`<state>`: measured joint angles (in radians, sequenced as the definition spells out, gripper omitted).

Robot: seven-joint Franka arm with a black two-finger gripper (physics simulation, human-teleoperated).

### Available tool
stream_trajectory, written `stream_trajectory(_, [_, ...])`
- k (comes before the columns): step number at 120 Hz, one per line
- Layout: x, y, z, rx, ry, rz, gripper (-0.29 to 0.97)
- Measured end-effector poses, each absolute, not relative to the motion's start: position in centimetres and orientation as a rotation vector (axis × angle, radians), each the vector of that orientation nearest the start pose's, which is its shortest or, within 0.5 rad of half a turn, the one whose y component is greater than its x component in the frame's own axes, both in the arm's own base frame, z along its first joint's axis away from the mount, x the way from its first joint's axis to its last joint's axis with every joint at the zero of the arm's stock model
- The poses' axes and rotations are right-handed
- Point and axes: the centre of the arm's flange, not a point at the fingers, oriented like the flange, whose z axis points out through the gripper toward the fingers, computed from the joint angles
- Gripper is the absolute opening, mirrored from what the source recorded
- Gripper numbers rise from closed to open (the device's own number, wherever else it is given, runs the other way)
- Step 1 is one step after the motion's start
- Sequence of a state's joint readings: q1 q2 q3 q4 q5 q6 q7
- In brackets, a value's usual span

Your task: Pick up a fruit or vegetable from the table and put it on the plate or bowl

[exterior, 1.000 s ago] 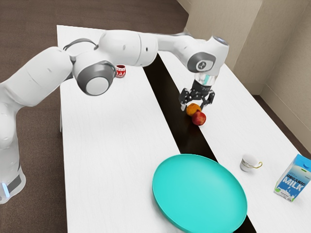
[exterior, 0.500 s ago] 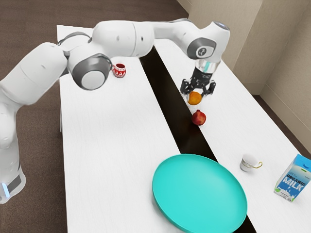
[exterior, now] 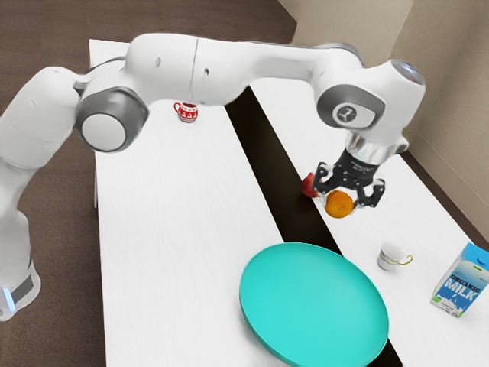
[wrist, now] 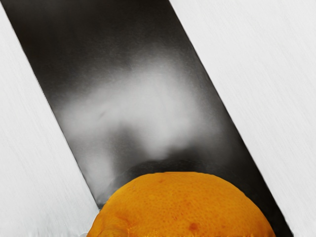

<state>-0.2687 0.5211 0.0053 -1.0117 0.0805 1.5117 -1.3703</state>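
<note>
Teal plate [exterior: 306,321] ahead: orange [exterior: 338,205] lifted and carried away from beside the apple [exterior: 308,186].
White arm [exterior: 229,65] sweeps in from ten o'clock, wrist pointing straight down. The gripper [exterior: 341,200], fingers clamped either side of the orange, now hangs at the plate's one o'clock over the dark strip [wrist: 123,74]; release likely next.

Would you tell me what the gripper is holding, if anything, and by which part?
The black two-finger gripper holds the round orange fruit, its fingers on the fruit's two opposite sides.
</note>
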Motion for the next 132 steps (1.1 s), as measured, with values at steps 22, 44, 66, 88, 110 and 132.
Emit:
stream_trajectory(22, [64.7,-25.1,54.3,-2.677,-1.455,-0.055,0.25])
stream_trajectory(44, [62.1,-30.6,52.4,-2.692,-1.344,-0.044,0.24])
stream_trajectory(66, [61.6,-31.9,51.9,-2.669,-1.351,-0.081,0.50])
stream_trajectory(88, [59.5,-33.8,54.4,-2.723,-1.367,-0.055,0.63])
stream_trajectory(110, [64.6,-12.1,59.9,-2.551,-1.594,-0.128,0.67])
stream_trajectory(132, [65.5,0.2,60.3,-2.647,-1.386,-0.125,0.68])
